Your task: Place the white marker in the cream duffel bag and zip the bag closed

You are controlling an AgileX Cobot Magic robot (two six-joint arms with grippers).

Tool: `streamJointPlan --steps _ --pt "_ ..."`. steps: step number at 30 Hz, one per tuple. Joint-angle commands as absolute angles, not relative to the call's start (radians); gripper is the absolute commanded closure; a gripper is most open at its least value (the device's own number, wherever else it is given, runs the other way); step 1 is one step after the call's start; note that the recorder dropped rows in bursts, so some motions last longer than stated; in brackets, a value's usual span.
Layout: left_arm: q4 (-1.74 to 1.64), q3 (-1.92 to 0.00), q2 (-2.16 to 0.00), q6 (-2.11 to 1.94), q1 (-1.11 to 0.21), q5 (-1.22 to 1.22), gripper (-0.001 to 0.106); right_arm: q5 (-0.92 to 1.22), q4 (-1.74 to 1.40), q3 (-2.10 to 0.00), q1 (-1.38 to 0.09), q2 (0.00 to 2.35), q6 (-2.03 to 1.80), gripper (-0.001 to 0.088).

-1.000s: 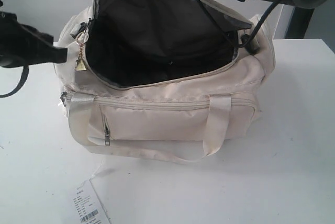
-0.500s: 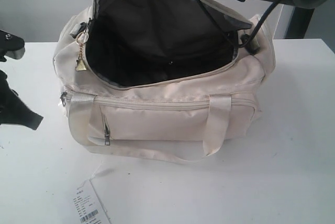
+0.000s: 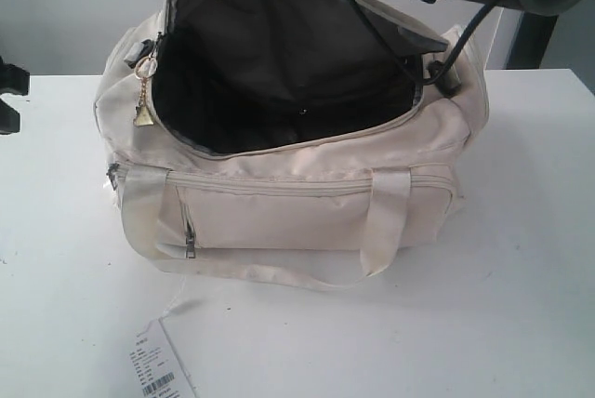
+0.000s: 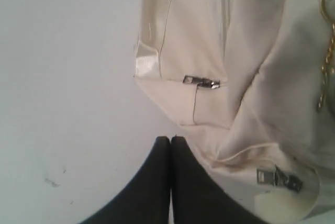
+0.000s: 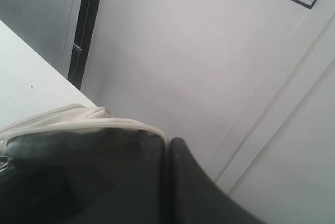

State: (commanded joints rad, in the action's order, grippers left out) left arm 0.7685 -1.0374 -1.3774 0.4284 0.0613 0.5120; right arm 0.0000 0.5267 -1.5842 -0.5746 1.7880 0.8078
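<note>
Left end effector (image 4: 170, 140) closed, just beside bag (image 3: 307, 217) on table (image 3: 521, 277); right end effector (image 5: 168, 144) pinched shut on bag's raised top edge.

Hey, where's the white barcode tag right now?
In the exterior view the barcode tag lies on the white table at the bottom left, in front of the left end of the cream duffel bag.
</note>
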Motion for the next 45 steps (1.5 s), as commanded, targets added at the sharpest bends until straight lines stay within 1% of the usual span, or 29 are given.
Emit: streamJointPlan --steps 2,3,6,7,9,11,13,14,15,19,26,32,34,35,37,38,42,45 --pt "0.956 -1.077 -1.431 0.627 0.074 0.575 0.105 0.0 0.527 -1.584 -0.575 1.788 0.808 0.0868" --pt "0.997 -1.098 -1.453 0.698 0.077 0.609 0.105 0.0 0.527 -1.584 -0.575 1.788 0.808 0.0868" --pt "1.026 -1.159 -1.513 0.721 0.078 0.672 0.105 0.0 0.527 -1.584 -0.575 1.788 0.808 0.0868" --pt "1.024 -1.174 -1.528 0.723 0.078 0.672 0.101 0.0 0.527 -1.584 -0.575 1.788 0.808 0.0868" --pt "1.054 -1.193 -1.55 0.745 0.078 0.672 0.087 0.0 0.527 -1.584 -0.575 1.788 0.808 0.0868" --pt "1.116 -1.2 -1.571 0.798 0.078 0.669 0.067 0.0 0.527 -1.584 -0.575 1.788 0.808 0.0868" --pt "1.181 -1.2 -1.584 0.853 0.078 0.642 0.051 0.0 0.527 -1.584 -0.575 1.788 0.808 0.0868" --pt "1.211 -1.2 -1.596 0.871 0.078 0.625 0.045 0.0 0.527 -1.584 -0.575 1.788 0.808 0.0868" --pt "1.231 -1.2 -1.606 0.882 0.078 0.601 0.043 0.0 0.527 -1.584 -0.575 1.788 0.808 0.0868" --pt "1.314 -1.206 -1.671 0.947 0.078 0.523 0.047 0.0 0.527 -1.584 -0.575 1.788 0.808 0.0868" --pt "1.33 -1.294 -1.774 0.949 0.078 0.583 0.047 0.0 0.527 -1.584 -0.575 1.788 0.808 0.0868" --pt "1.365 -1.306 -1.819 0.975 0.077 0.596 0.047 0.0 0.527 -1.584 -0.575 1.788 0.808 0.0868" --pt "1.395 -1.306 -1.828 1.004 0.077 0.613 0.049 0.0 0.527 -1.584 -0.575 1.788 0.808 0.0868" --pt "1.41 -1.306 -1.833 1.026 0.077 0.629 0.051 0.0 0.527 -1.584 -0.575 1.788 0.808 0.0868" --pt "1.439 -1.306 -1.838 1.069 0.077 0.655 0.06 0.0 0.527 -1.584 -0.575 1.788 0.808 0.0868" --pt "1.451 -1.306 -1.839 1.083 0.077 0.664 0.067 0.0 0.527 -1.584 -0.575 1.788 0.808 0.0868" --pt "1.479 -1.306 -1.842 1.129 0.077 0.705 0.104 0.0 0.527 -1.584 -0.575 1.788 0.808 0.0868" --pt "1.49 -1.306 -1.842 1.155 0.077 0.724 0.105 0.0 0.527 -1.584 -0.575 1.788 0.808 0.0868"
